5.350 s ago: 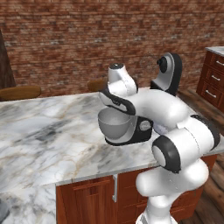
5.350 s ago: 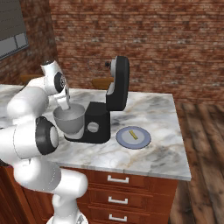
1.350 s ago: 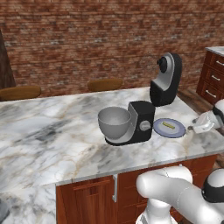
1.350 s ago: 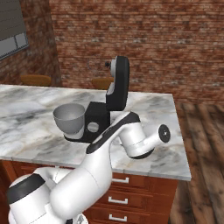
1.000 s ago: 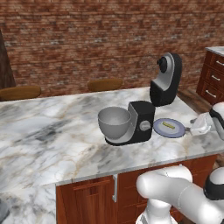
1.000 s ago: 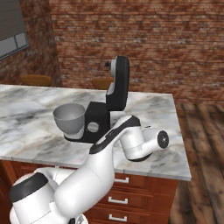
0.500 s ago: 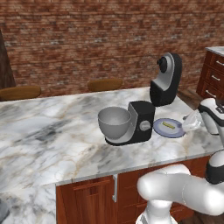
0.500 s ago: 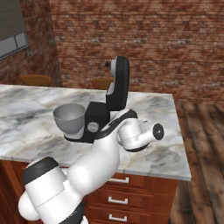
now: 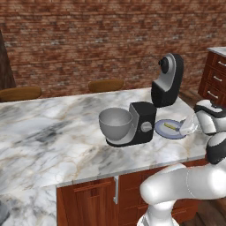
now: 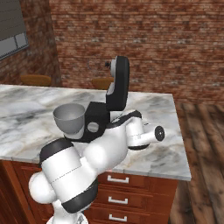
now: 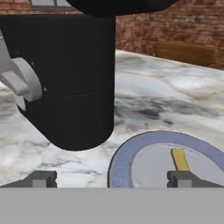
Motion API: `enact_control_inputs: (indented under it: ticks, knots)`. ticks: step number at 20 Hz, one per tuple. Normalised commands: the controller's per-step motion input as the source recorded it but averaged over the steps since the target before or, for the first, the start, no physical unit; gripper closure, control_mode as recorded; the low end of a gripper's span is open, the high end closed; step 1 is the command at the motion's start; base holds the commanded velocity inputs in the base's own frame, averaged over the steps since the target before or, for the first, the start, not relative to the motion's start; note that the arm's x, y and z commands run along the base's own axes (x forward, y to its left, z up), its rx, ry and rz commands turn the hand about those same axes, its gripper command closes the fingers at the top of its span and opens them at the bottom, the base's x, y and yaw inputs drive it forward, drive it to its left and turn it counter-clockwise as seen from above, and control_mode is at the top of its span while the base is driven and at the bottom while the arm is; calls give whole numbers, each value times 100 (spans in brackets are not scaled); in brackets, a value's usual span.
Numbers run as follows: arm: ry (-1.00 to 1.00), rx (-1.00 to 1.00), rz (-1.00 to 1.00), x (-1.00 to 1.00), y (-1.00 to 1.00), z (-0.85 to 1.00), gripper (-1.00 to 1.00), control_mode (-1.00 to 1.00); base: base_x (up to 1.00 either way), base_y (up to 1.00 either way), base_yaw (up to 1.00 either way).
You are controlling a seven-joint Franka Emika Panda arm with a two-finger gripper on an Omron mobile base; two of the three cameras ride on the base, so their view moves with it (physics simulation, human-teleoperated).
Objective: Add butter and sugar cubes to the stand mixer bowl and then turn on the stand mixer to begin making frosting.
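The butter (image 9: 171,126) is a thin yellow stick lying on a round grey-blue plate (image 9: 164,133), just right of the stand mixer (image 9: 142,122). The mixer's grey bowl (image 9: 115,124) stands on its left side. My gripper (image 9: 188,128) hovers low at the plate's right edge, open and holding nothing. In the hand view the butter (image 11: 179,158) lies just ahead of the right fingertip (image 11: 183,178), on the plate (image 11: 127,162), with the mixer's black body (image 11: 74,87) behind. I cannot make out the sugar cubes.
The mixer's raised black-and-grey curved head (image 9: 167,80) stands right behind the plate. The counter's front edge (image 9: 132,170) and right end are close to the plate. In the right base view my own arm (image 10: 109,148) covers the plate; the mixer (image 10: 95,121) and its bowl (image 10: 69,117) show.
The hand has swung right from over the mixer bowl to the plate's right side, then edged a little left to the plate's edge. The jaws have stayed open, and nothing on the counter has moved.
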Motion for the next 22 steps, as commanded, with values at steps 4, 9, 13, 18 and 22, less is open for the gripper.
enact_control_inputs:
  ticks: [4,9,13,18,22]
  knots:
    - [0,0,5,39,-26,-20,-100,-100,0,0,0]
    - [0,0,4,38,-33,-23,-100,-100,0,0,0]
    - [0,0,3,21,-19,-33,-100,-100,0,0,0]
    - [0,0,3,24,-2,-24,-100,-100,0,0,0]
    - [0,0,1,29,0,-1,-100,-100,0,0,0]
